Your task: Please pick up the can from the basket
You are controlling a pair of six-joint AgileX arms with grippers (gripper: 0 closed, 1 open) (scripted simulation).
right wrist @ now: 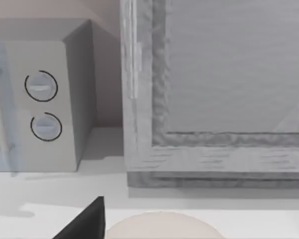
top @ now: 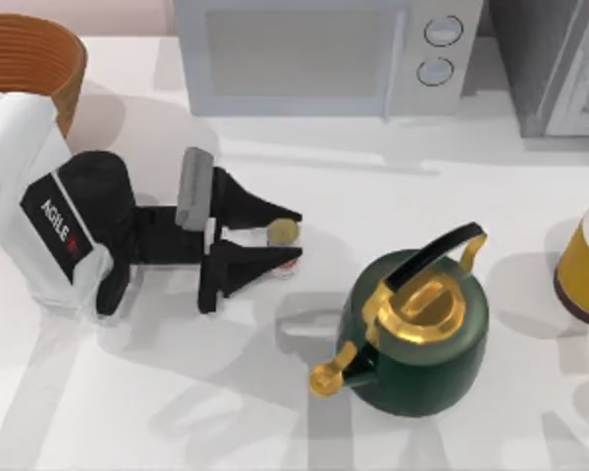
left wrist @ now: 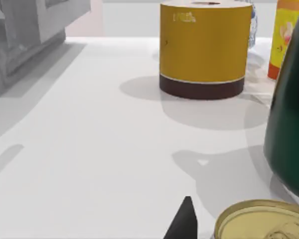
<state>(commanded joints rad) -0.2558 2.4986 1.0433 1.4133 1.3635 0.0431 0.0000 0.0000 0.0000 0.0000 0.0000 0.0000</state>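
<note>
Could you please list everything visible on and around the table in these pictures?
can: one, gold end, white-and-red side, between the left claw's fingers, mid-table
basket: one, orange-brown, table's far-left corner
kettle: one, dark green with gold lid and spout, right of centre
yellow cylinder: one, yellow with dark band, right edge
orange carton: one, beside the yellow cylinder
microwave: one, pale grey, at the back
grey cabinet: one, back right
table: one, white
left claw: black, around the can
right claw: black fingertip, near the cabinet
</note>
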